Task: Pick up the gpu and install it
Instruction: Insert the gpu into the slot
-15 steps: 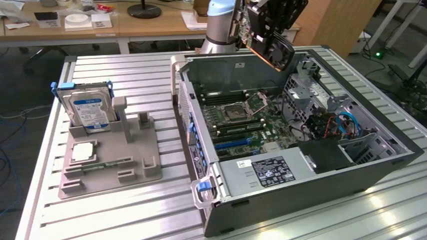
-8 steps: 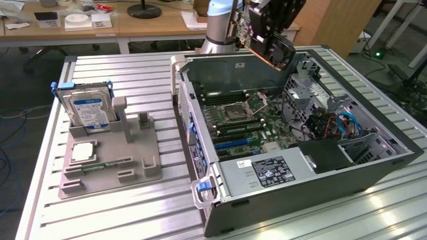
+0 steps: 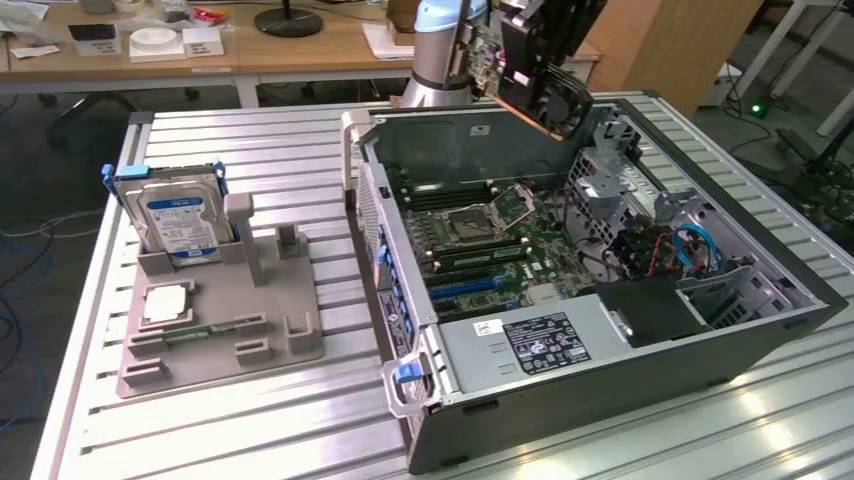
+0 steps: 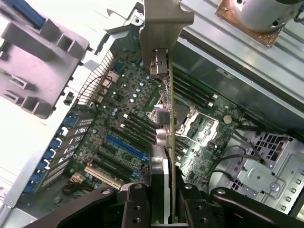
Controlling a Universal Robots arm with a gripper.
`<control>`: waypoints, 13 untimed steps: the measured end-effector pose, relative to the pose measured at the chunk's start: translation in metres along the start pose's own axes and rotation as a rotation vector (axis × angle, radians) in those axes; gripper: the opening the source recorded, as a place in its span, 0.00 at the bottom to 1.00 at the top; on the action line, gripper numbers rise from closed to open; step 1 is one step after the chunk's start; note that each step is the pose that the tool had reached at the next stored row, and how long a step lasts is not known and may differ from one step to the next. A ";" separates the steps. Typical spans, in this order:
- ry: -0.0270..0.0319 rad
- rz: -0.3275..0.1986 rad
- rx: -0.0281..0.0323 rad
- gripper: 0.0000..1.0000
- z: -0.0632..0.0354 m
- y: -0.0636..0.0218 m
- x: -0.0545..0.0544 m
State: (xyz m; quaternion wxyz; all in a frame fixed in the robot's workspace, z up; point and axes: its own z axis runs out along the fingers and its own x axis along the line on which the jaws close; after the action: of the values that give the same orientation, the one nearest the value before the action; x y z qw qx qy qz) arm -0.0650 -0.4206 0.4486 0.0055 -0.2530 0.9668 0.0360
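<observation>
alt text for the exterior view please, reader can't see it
A robot arm holds the gpu in the air over an open computer case with its motherboard exposed. On the exterior view's left, a hard drive stands upright in a grey holder on the slatted metal table.

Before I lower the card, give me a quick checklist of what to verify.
1. Grip: ok. The end effector is closed on the gpu, with the card's edge between its fingers.
2. Clearance: ok. The gpu hangs above the open computer case and appears to touch nothing.
3. Blue slot on the motherboard: ok, looks empty.
4. Card lined up over the slot: no.
5. Cables: ok, they lie toward the exterior view's right, away from the slots.
6. Hard drive: ok, standing in its holder outside the case.
</observation>
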 end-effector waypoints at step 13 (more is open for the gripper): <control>0.0071 -0.117 -0.0048 0.28 0.0000 0.0000 0.000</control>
State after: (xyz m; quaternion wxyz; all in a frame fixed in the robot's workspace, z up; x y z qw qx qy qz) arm -0.0650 -0.4206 0.4486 0.0035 -0.3095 0.9502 0.0371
